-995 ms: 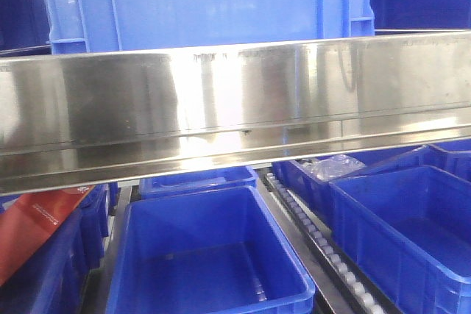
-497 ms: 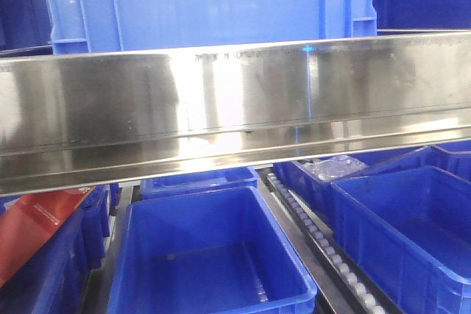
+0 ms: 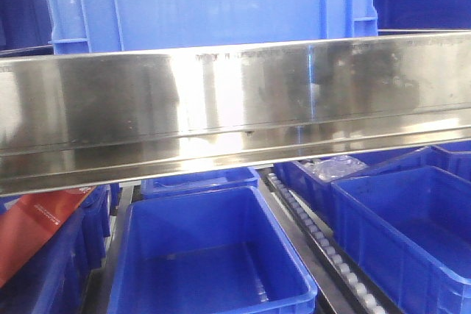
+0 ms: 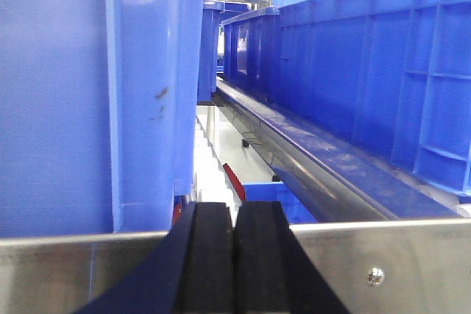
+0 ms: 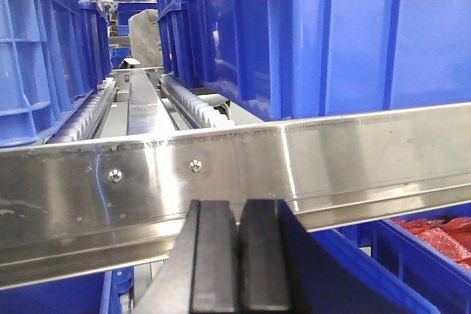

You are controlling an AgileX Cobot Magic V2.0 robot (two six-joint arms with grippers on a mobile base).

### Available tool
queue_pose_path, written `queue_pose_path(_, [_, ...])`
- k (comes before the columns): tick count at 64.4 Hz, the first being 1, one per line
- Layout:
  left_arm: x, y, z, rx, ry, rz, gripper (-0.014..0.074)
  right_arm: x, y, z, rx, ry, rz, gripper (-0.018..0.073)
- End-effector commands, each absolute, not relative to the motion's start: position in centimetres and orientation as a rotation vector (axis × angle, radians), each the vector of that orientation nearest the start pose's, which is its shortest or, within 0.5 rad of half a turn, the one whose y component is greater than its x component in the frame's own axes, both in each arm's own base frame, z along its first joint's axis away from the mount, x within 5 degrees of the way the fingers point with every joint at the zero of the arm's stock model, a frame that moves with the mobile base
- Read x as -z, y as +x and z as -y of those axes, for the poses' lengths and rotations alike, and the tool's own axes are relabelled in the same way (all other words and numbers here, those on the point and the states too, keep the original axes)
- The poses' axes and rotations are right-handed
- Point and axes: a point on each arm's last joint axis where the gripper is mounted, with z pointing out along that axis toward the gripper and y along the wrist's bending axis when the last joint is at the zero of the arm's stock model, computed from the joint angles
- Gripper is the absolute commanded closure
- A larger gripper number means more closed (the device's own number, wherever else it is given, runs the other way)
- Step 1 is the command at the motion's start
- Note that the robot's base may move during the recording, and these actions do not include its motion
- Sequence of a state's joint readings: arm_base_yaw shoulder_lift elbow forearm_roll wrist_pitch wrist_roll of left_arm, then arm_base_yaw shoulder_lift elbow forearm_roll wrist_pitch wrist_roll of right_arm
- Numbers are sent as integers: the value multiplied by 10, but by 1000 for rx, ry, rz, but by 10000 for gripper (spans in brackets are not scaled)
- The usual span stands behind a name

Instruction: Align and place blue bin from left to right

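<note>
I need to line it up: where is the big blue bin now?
In the front view the blue bin stands top centre-left on the upper shelf, directly behind the steel rail, with darker bins either side.

One tall blue bin, one steel rail

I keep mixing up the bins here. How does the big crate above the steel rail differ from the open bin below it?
The blue bin is a lighter, medium blue; the open bin is darker. The blue bin sits above the steel rail showing its ribbed side wall; the open bin sits below, showing its empty inside. Both are blue plastic.
</note>
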State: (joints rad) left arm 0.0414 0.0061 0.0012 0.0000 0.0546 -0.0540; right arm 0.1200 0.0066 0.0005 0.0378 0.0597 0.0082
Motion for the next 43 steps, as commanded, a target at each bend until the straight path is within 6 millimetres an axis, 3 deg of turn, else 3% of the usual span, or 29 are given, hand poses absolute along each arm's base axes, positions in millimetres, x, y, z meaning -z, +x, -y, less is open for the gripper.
queue_pose_path(1, [-210,56,-3,5,-75,-1518,707,-211,56,-7,-124,-57,-1512,721])
queue_pose_path(43, [-210,56,-3,5,-75,-1518,707,-211,56,-7,-124,-57,-1512,721])
